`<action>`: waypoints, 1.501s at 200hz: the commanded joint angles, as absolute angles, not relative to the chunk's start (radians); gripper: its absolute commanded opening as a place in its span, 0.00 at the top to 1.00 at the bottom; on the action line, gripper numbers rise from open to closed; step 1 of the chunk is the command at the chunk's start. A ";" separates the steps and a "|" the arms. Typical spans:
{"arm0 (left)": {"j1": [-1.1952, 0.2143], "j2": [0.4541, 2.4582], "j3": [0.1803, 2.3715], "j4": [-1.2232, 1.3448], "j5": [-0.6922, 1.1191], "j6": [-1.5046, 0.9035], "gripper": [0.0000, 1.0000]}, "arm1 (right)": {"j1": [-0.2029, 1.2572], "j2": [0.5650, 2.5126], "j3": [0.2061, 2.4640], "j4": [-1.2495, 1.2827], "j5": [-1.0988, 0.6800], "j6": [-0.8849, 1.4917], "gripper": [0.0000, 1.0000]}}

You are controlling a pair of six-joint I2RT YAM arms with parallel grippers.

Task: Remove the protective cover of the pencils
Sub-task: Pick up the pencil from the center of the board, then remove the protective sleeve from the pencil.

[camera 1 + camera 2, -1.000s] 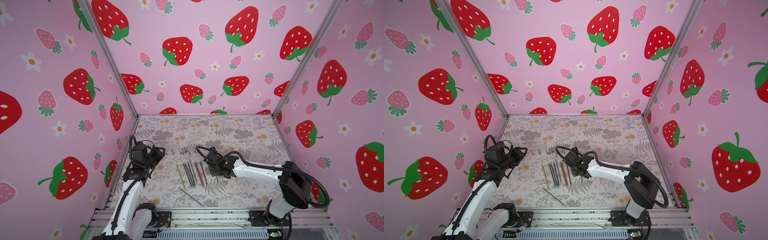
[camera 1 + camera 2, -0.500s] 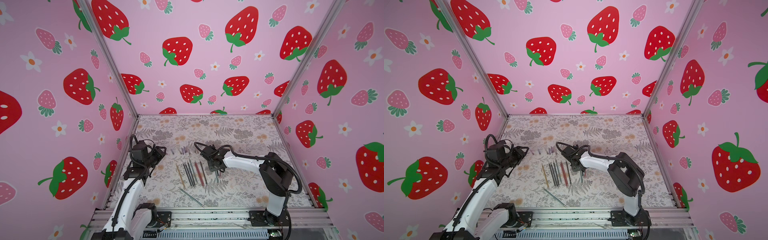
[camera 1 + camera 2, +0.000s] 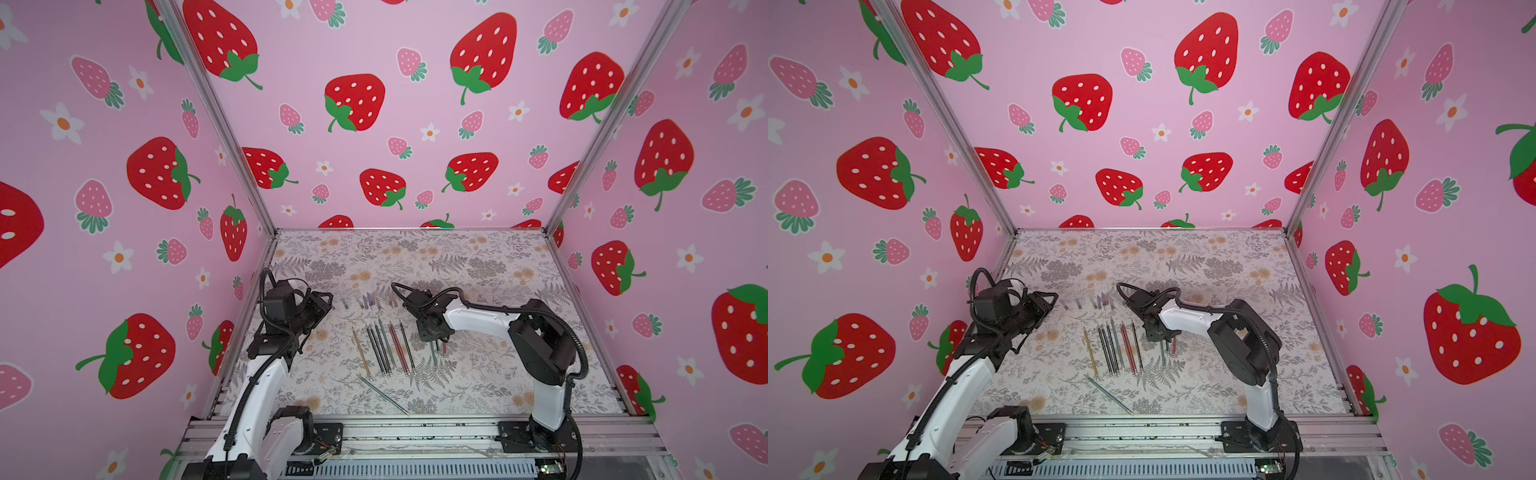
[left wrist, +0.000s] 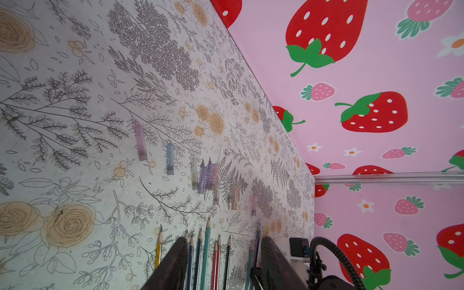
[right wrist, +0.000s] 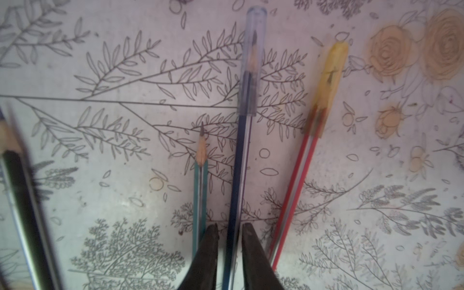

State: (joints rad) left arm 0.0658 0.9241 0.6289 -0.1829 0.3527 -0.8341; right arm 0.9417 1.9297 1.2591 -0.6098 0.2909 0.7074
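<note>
The right gripper [image 5: 229,227] stands low over the floral worktop [image 3: 478,270] beside the row of pencils [image 3: 386,345], fingers [image 5: 208,251] narrowly straddling a dark blue pencil [image 5: 241,163] with its clear cover [image 5: 253,60] still on; whether they pinch it cannot be told. On the row's opposite side the left gripper [image 4: 226,241] hovers, fingers released and empty. Loose covers [image 4: 208,175] lie on the worktop past the row's sharpened tips.

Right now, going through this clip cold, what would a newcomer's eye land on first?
The pink strawberry-print walls all round the cell dominate. Below them, a row of thin pencils lies on the floral table, with loose translucent caps farther back. In the right wrist view, the right gripper straddles a dark blue pencil whose clear cap is on.
</note>
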 commanded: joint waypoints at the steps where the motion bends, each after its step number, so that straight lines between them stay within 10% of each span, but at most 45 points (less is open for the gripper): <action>1: 0.072 0.913 0.622 -0.171 0.365 -0.831 0.49 | 0.920 1.965 1.254 -0.599 0.230 0.718 0.76; 73: 0.063 0.927 0.605 -0.097 0.421 -0.838 0.49 | 0.887 1.942 1.207 -0.546 0.167 0.727 0.96; 177: -0.436 1.334 0.765 0.149 0.246 -0.857 0.49 | 0.931 1.656 1.081 -0.436 0.159 0.711 0.99; 300: -0.578 1.634 0.929 0.256 0.268 -0.888 0.47 | 1.003 1.567 1.048 -0.338 0.132 0.683 1.00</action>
